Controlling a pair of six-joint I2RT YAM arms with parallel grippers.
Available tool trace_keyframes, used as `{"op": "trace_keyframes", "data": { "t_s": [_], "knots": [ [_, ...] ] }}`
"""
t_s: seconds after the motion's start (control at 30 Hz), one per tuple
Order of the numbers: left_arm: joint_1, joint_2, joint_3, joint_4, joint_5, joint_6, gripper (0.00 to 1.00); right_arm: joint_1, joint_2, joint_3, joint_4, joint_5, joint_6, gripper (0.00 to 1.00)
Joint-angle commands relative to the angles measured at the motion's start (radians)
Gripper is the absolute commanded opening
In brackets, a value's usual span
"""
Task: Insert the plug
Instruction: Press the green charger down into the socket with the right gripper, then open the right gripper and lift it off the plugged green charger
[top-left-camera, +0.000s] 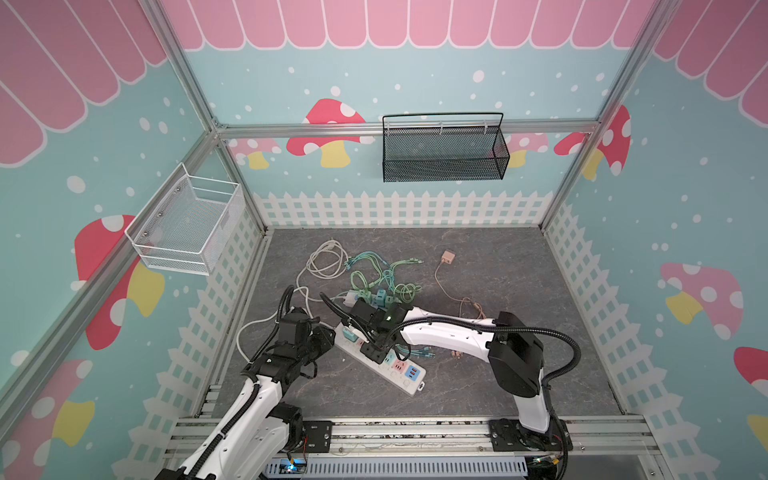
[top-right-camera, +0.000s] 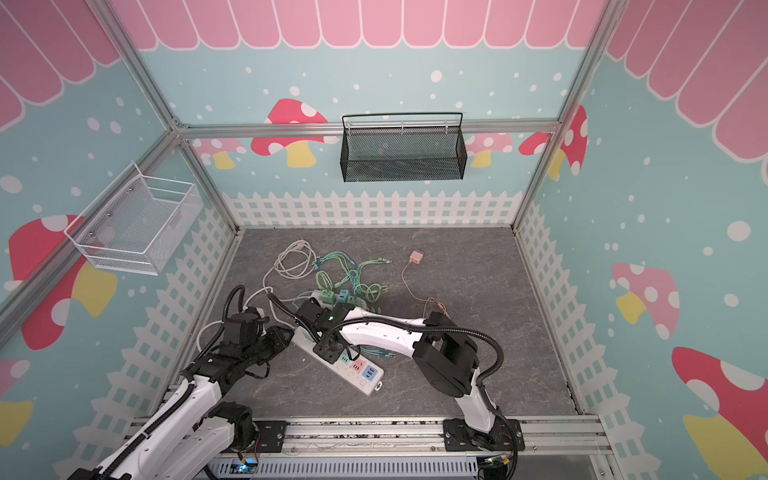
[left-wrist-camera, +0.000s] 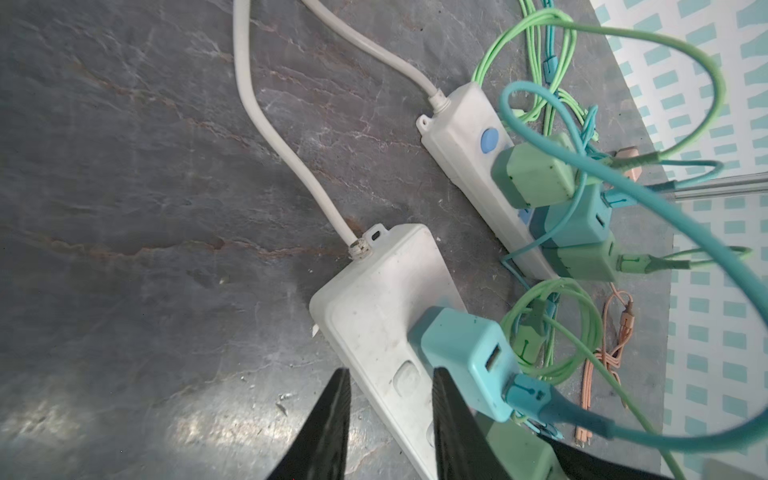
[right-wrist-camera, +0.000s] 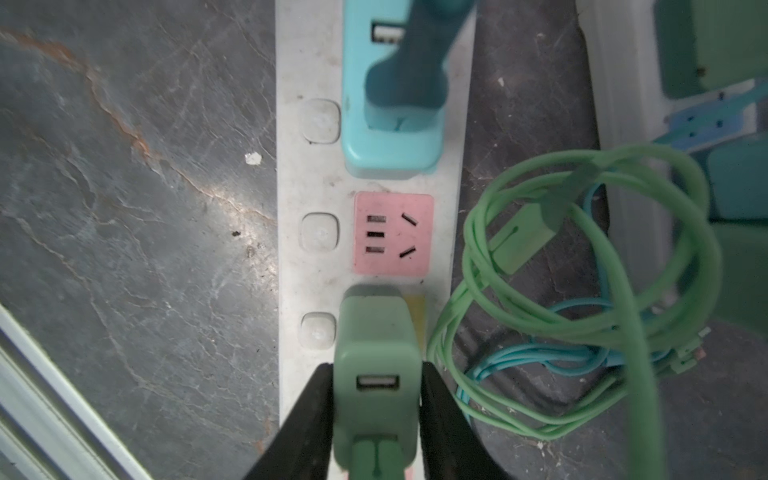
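A white power strip (top-left-camera: 409, 380) lies slanted on the grey floor between both arms. In the right wrist view a green plug (right-wrist-camera: 376, 345) sits upright in the strip's (right-wrist-camera: 291, 187) socket just past an empty pink socket (right-wrist-camera: 392, 235). My right gripper (right-wrist-camera: 376, 368) is open around it, one finger on each side. A blue plug (right-wrist-camera: 386, 137) with a teal cable sits in the socket beyond. My left gripper (left-wrist-camera: 390, 374) stands open at the strip's (left-wrist-camera: 374, 299) cord end, straddling its long edge beside the blue plug (left-wrist-camera: 461, 349).
A second white strip (left-wrist-camera: 461, 120) with green and blue plugs lies just beyond. Green and teal cables (top-left-camera: 386, 278) tangle behind it, next to a white cable coil (top-left-camera: 328, 262) and a peach adapter (top-left-camera: 448, 257). Black (top-left-camera: 442, 151) and white (top-left-camera: 187, 226) baskets hang on the walls.
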Motion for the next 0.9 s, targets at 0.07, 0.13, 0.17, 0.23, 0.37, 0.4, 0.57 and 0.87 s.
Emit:
{"op": "trace_keyframes", "data": {
  "t_s": [0.07, 0.13, 0.17, 0.23, 0.37, 0.4, 0.57, 0.87],
  "knots": [
    [0.008, -0.006, 0.025, -0.029, -0.007, 0.0, 0.34, -0.008, -0.024, -0.009, -0.014, -0.022, 0.008, 0.46],
    [0.009, -0.007, 0.027, -0.029, -0.006, 0.0, 0.34, -0.01, -0.043, -0.01, -0.011, -0.032, 0.011, 0.49],
    [0.009, -0.008, 0.028, -0.029, -0.005, 0.001, 0.34, -0.01, -0.054, -0.012, -0.009, -0.038, 0.013, 0.5],
    [0.008, -0.009, 0.031, -0.03, -0.004, 0.001, 0.34, -0.009, -0.075, -0.018, -0.007, -0.053, 0.015, 0.53],
    [0.012, -0.009, 0.044, -0.039, 0.0, 0.004, 0.35, -0.014, -0.133, -0.05, 0.009, -0.096, 0.017, 0.6],
    [0.012, -0.009, 0.047, -0.044, 0.001, 0.005, 0.35, -0.016, -0.148, -0.063, 0.013, -0.107, 0.018, 0.62],
    [0.019, -0.006, 0.076, -0.066, 0.001, 0.022, 0.39, -0.028, -0.215, -0.122, 0.042, -0.159, 0.014, 0.66],
    [0.031, -0.043, 0.136, -0.136, 0.018, 0.045, 0.44, -0.185, -0.429, -0.252, 0.192, -0.253, 0.036, 0.75]
  ]
}}
